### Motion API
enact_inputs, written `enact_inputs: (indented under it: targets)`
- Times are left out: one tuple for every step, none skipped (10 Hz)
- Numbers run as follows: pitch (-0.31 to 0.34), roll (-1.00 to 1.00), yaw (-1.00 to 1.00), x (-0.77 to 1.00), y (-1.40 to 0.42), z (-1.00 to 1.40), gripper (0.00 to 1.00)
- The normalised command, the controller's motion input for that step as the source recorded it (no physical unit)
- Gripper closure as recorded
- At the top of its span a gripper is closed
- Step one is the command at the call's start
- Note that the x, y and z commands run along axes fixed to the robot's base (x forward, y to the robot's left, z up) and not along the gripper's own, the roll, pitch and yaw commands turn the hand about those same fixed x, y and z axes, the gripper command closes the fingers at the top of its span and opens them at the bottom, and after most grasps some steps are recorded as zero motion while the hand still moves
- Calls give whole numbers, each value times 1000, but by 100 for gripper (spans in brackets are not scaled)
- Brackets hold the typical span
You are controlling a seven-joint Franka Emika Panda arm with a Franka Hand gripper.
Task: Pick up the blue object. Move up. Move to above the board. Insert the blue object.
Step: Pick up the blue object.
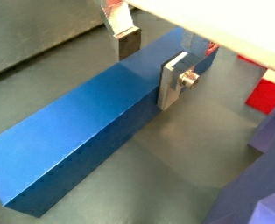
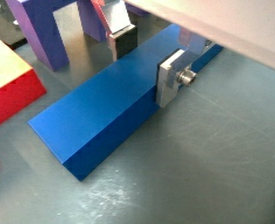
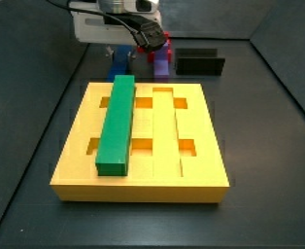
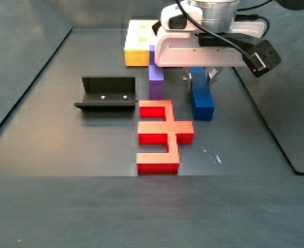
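Note:
The blue object [image 1: 81, 131] is a long blue bar lying flat on the dark floor; it also shows in the wrist view [image 2: 99, 109] and in both side views [image 3: 121, 66] [image 4: 202, 101]. My gripper [image 1: 150, 59] straddles the middle of it, seen also in the wrist view [image 2: 148, 59] and the side view [image 4: 201, 79]. One silver finger [image 1: 172, 80] lies against the bar's near side and the other finger [image 1: 126, 39] stands at its far side, both seeming in contact. The yellow board [image 3: 210, 126] lies apart from the bar, with a green bar [image 3: 118, 122] in one groove.
A purple block [image 4: 156, 77] stands upright beside the blue bar, close to my gripper [image 2: 40, 31]. One branched red piece lies on the floor next to the bar. The dark fixture [image 4: 106, 94] stands further off. Black walls bound the floor.

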Motion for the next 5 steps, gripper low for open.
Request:
enact_inputs:
  targets:
    - [0, 0, 0, 0, 0, 0, 100]
    - [0, 0, 0, 0, 0, 0, 100]
    - [0, 0, 0, 0, 0, 0, 100]
    - [0, 0, 0, 0, 0, 0, 100]
    - [0, 0, 0, 0, 0, 0, 100]
